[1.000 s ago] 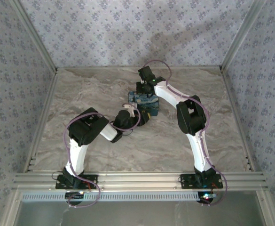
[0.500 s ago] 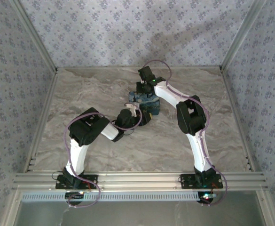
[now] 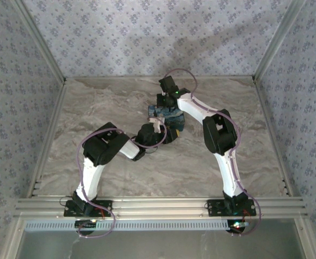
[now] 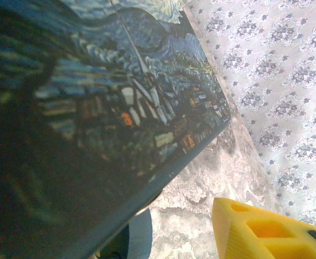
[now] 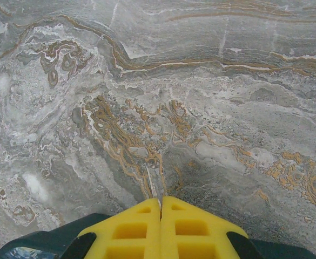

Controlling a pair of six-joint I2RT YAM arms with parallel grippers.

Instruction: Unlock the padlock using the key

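Papered walls (image 3: 147,38) close in a marbled table (image 3: 103,108). A blue box sits a little beyond the table's middle, between the two arms. In the left wrist view it (image 4: 120,97) looms close and tilted, with its starry print in shadow.

The left gripper (image 3: 167,135) is at the box's near side with its jaws parted. One yellow finger (image 4: 255,229) stands clear of the box's edge, with bare table between them. The other finger is lost in the dark, so the gripper probably has no hold.

The right gripper (image 3: 164,100) is at the box's far side, pointing down at the table. Its yellow fingertips (image 5: 160,204) are pressed tight together, with no object clearly between them.
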